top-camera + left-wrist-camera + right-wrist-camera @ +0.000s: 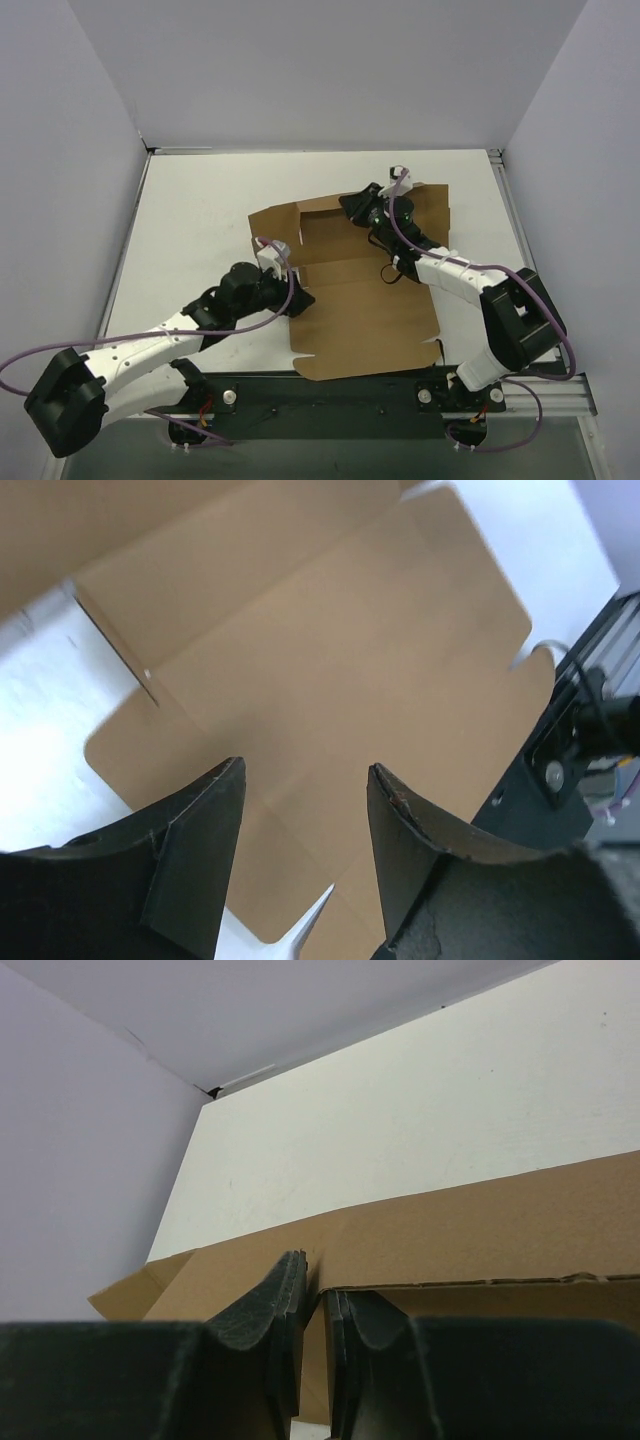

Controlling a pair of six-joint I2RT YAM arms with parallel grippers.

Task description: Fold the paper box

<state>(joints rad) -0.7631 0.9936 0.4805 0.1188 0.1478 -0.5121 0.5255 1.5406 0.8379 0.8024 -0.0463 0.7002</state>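
Top external: paper box (365, 320) on white table (200, 210), centre-right, broad near panel lying flat. Left gripper (290, 293) at box's left edge, jaws spread wide, gripping nothing. Left wrist: flat cardboard visible below, between fingers (200, 850). Farther back, right gripper (362, 208) at box's far part, pinched almost closed on thin raised flap edge.

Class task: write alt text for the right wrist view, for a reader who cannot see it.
The right hand is pinched shut on a raised flap edge of the brown paper box. A white table stretches beyond it to pale walls.
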